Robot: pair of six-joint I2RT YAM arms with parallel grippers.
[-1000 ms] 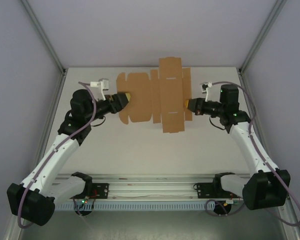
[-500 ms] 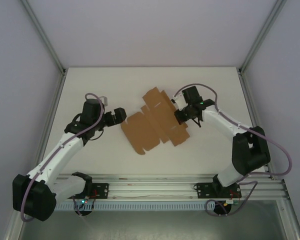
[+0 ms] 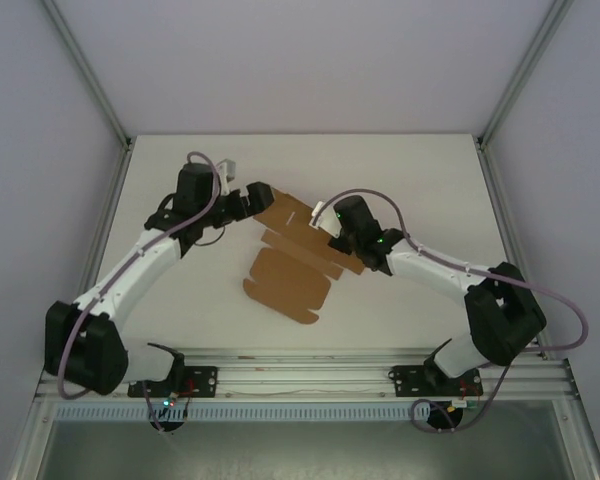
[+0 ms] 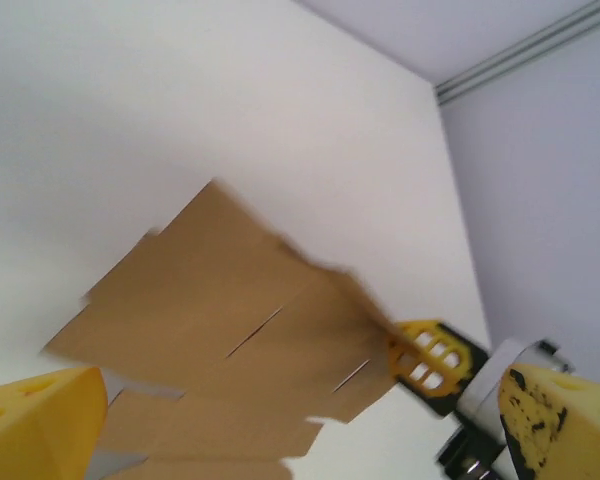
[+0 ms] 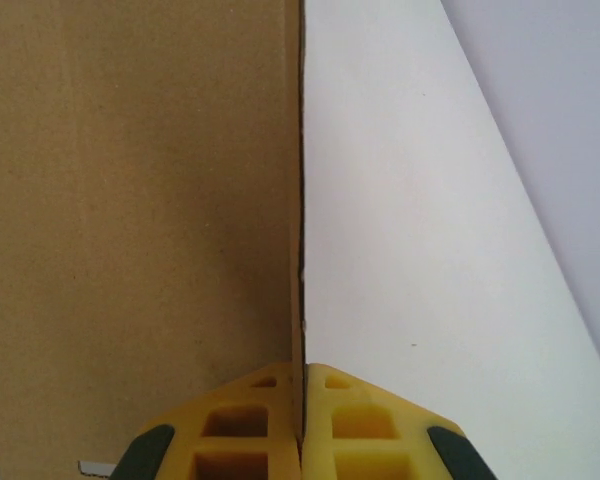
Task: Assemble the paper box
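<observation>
**benchrat:** So what did the bench look like?

**yam_fan:** Plain white table, pale grey walls on three sides, metal frame posts running up from the table's far corners, and a slotted rail along the table's near edge.

**benchrat:** And the cardboard?

**yam_fan:** The paper box was an unfolded brown die-cut sheet, flaps and slits showing. It lay slantwise around the middle of the table. The right gripper was on the side of the sheet that faced the table's right edge. Its yellow fingers were pressed together with a thin cardboard edge pinched between them. In the wrist shot that edge ran straight away from the fingertips.

**benchrat:** Left side doing anything?

**yam_fan:** The left gripper had its fingers spread wide, holding nothing. It sat at the sheet's corner nearest the table's far-left part, with the sheet stretching away in front of it. Couldn't tell if it touched the cardboard.

**benchrat:** Head count?

**yam_fan:** One box, one table, two arms: the left arm and the right arm, one gripper each.
</observation>
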